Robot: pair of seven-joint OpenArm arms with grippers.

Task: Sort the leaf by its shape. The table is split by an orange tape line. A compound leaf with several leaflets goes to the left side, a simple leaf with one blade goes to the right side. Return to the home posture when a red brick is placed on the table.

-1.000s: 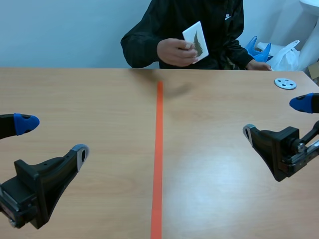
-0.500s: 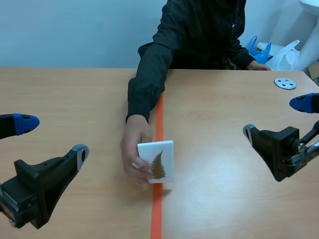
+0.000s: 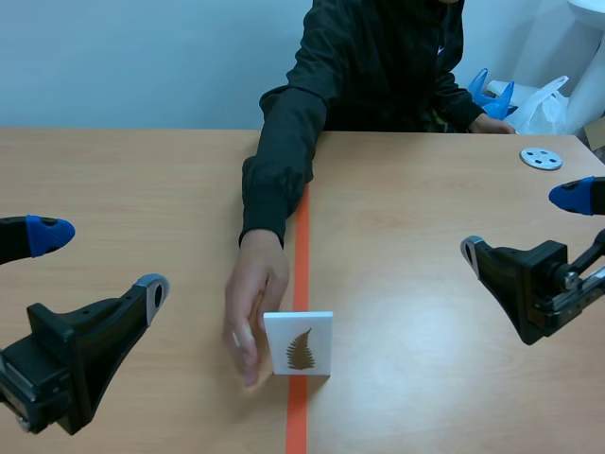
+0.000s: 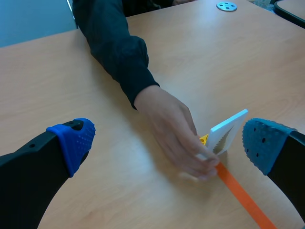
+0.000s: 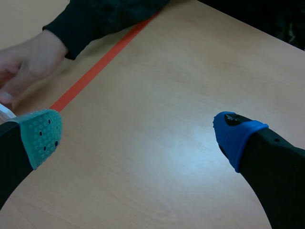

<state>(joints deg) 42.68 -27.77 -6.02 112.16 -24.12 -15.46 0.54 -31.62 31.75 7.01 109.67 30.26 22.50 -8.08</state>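
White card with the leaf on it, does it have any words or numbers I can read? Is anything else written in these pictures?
No words, numbers or brand names can be read anywhere.
The white card: only a brown leaf picture, no writing.
The grey disc: only holes, no writing.

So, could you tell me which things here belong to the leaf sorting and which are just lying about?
Job: leaf card, standing on the orange tape line, a person's hand on it.
Lying about: grey disc on the table; white bag behind it.
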